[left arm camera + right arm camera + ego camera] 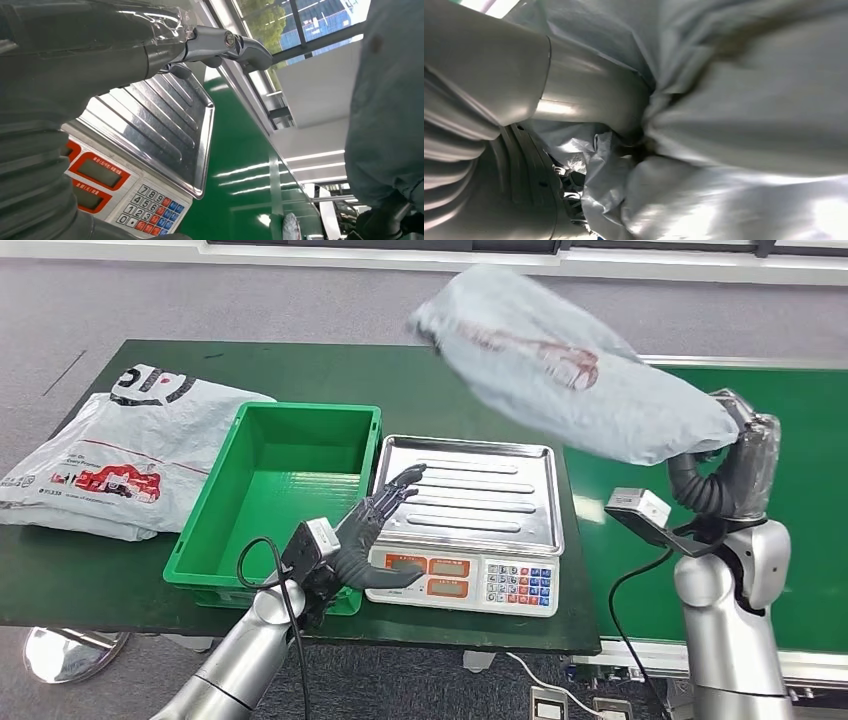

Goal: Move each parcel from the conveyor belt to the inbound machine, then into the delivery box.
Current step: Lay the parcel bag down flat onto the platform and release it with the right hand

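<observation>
With its empty left hand (385,510) hovering spread-fingered by the scale (466,523), the robot's right hand (735,465) is gripping a grey parcel (570,365) aloft at two o'clock, apparently mid-transfer and needing lowering onto the tray.

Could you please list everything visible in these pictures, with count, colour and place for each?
held parcel: one, grey plastic with a red print, in the air above the scale and the belt, gripped by the right hand.
second parcel: one, grey-white with red and black print, lying on the dark table left of the bin.
bin: one, green, on the table left of the scale.
scale: one, steel tray, white keypad, orange displays, between bin and belt.
conveyor belt: one, green, at the right.
left hand: dark, fingers spread, at the scale's left edge, holding nothing.
right hand: grey, gripping the held parcel's end.
</observation>
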{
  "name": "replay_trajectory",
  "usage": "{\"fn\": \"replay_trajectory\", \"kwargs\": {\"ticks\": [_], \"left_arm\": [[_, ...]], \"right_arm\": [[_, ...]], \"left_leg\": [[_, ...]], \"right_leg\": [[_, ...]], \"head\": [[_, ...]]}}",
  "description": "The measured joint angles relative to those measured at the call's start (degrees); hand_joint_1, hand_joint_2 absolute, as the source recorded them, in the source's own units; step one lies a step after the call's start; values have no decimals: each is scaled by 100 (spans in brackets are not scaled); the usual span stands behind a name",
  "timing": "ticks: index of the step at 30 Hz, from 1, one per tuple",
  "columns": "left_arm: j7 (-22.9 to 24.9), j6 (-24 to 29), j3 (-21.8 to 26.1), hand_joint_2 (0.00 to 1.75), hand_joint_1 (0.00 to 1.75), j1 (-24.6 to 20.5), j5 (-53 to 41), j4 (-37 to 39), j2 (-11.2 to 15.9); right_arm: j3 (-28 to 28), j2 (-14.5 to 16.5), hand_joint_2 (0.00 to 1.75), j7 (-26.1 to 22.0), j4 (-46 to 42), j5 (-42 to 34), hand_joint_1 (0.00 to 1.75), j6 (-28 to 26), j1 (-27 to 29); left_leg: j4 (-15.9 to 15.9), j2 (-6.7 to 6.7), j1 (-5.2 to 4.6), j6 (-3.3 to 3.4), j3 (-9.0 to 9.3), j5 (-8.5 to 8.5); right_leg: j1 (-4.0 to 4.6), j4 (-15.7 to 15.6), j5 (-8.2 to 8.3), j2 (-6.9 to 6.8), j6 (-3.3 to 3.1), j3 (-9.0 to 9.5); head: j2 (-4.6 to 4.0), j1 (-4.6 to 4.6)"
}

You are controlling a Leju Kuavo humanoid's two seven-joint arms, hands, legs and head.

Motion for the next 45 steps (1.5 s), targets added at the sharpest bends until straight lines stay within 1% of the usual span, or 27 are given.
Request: {"fn": "replay_trajectory", "kwargs": {"ticks": [1, 2, 4, 6, 7, 9, 13, 16, 21, 22, 25, 27, 29, 31, 36, 38, 41, 42, 45], "left_arm": [[0, 12, -1, 175, 0, -4, 4, -1, 4], [0, 29, -1, 175, 0, -7, 9, -2, 12], [0, 68, -1, 175, 0, -13, 19, -10, 28], [0, 99, -1, 175, 0, -16, 32, -26, 42], [0, 110, -1, 175, 0, -13, 40, -40, 51], [0, 123, -1, 175, 0, 0, 51, -69, 76], [0, 157, -1, 175, 0, 11, 69, -89, 105], [0, 162, -1, 175, 0, 2, 93, -84, 107], [0, 210, 0, 175, 0, 4, 115, -78, 128], [0, 216, -1, 175, 0, 4, 115, -78, 133], [0, 212, -1, 175, 0, -2, 117, -72, 136], [0, 206, -1, 175, 0, -7, 117, -64, 136], [0, 203, -1, 175, 0, -17, 120, -51, 136], [0, 203, -1, 175, 0, -30, 133, -36, 136], [0, 199, 0, 175, 0, -39, 208, -20, 133], [0, 199, 0, 175, 0, -40, 221, -11, 133], [0, 199, -1, 175, 0, -41, 225, -1, 133], [0, 199, -1, 175, 0, -41, 226, 1, 133], [0, 185, 1, 175, 0, -42, 232, 3, 133]], "right_arm": [[143, -9, 175, 157, 72, 105, 175, 247, -82], [327, -21, 175, 388, 175, 264, 175, 636, -189], [801, -50, 175, 971, 489, 606, 175, 1688, -433], [1312, -57, 175, 1566, 903, 736, 175, 2702, -622], [1549, -55, 175, 1804, 1128, 690, 175, 3082, -674], [1950, -55, 175, 2093, 1535, 529, 175, 3522, -717], [2576, -62, 175, 2314, 2141, 98, 175, 3769, -824], [3006, -95, 175, 2536, 2424, -184, 175, 3854, -917], [3531, -201, 175, 3099, 2614, -65, 175, 3506, -958], [3619, -224, 175, 3091, 2642, -115, 175, 3496, -972], [3766, -261, 175, 2792, 2694, -535, 175, 3691, -999], [3812, -277, 175, 2689, 2713, -683, 175, 3766, -1007], [3853, -286, 175, 2621, 2723, -774, 88, 3794, -1012], [3881, -296, 175, 2429, 2720, -999, 0, 3767, -1014], [3883, -342, 175, 1495, 2391, -2155, 0, 3300, -853], [3843, -353, 175, 1292, 2206, -2419, 0, 3095, -789], [3765, -365, 44, 1184, 2021, -2547, 0, 2913, -740], [3735, -367, 44, 1141, 1971, -2577, 0, 2822, -718], [3606, -378, 175, 919, 1787, -2640, 0, 2351, -625]], "left_leg": [[0, 4, 0, -2, -1, -1], [-1, 11, 0, -4, 0, -3], [-1, 26, 1, -7, 5, -4], [-1, 24, 3, -7, 7, -3], [0, 15, 5, -7, 6, 0], [0, -8, 8, -9, -1, 7], [0, -13, 9, -14, -7, 10], [0, -6, 9, -16, -7, 9], [0, -7, 9, -17, -7, 8], [0, -6, 9, -17, -6, 8], [0, 1, 9, -17, -4, 8], [0, 7, 9, -17, -2, 8], [0, 10, 9, -17, 0, 8], [0, 12, 9, -18, 1, 8], [0, 16, 9, -20, 1, 7], [0, 16, 9, -20, 0, 7], [0, 16, 9, -20, 0, 7], [0, 17, 9, -20, 0, 7], [0, 17, 8, -20, -1, 7]], "right_leg": [[0, 2, 1, 6, -1, -2], [0, 2, 2, 14, -2, -4], [1, 1, 4, 34, -4, -9], [2, 0, 4, 31, -4, -10], [3, 0, 4, 19, -4, -9], [6, 1, 3, -6, -5, -8], [6, 3, 3, -3, -6, -14], [6, 2, 2, 3, -6, -18], [6, 1, 2, 2, -6, -18], [6, 1, 2, 2, -6, -18], [6, 1, 4, 7, -8, -18], [6, 1, 6, 12, -10, -18], [7, 1, 7, 15, -11, -18], [7, 1, 7, 17, -12, -18], [7, 2, 9, 28, -12, -24], [7, 2, 8, 28, -13, -25], [6, 2, 8, 27, -13, -24], [6, 2, 8, 27, -13, -24], [5, 1, 8, 27, -12, -24]], "head": [[0, 0], [0, -1], [0, -2], [0, -3], [0, -3], [0, -2], [0, -2], [0, -2], [0, -2], [0, -2], [0, -2], [0, -2], [0, -2], [0, -2], [0, -2], [0, -2], [0, -2], [0, -2], [0, -2]]}}
